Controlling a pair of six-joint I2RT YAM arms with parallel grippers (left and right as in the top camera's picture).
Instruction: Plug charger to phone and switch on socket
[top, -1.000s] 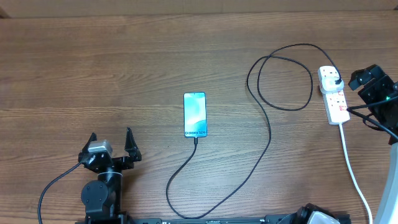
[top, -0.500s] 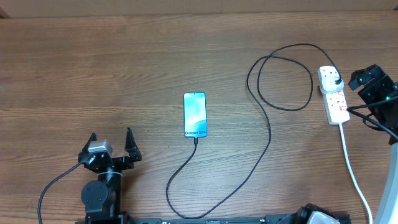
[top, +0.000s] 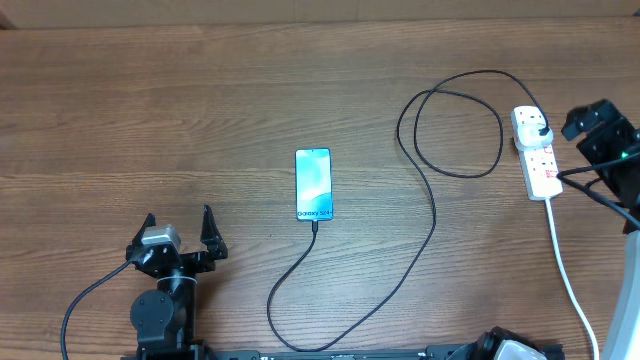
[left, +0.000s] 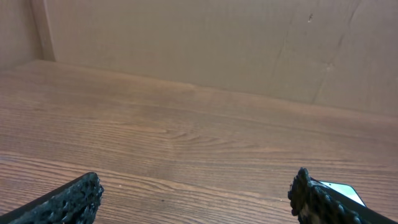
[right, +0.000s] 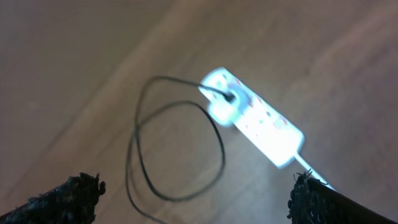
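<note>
The phone (top: 313, 184) is seen lying flat and screen up near the middle of the wooden surface (top: 200, 100), with its lettered end turned toward the arms. The charger (top: 433, 225) is joined by its tip to that near end. From there the thin black cable is run toward the near edge, curved back up to the right and laid in a loose loop. Its plug (top: 541, 129) is seated in the far end of the socket (top: 538, 165). The socket is set at the right of the surface, well apart from the phone, and its thick white cord (top: 572, 285) is trailed toward the near right corner. Whether its red switches are on cannot be told. The right claw (top: 592, 128) is held high above the surface, well clear of the socket, with its fingers spread wide and nothing gripped. In its wrist view the socket and the cable loop are seen blurred between the two fingertips. The left claw (top: 180, 232) is found at the near left, well apart from the phone, with its fingers likewise spread and empty.
</note>
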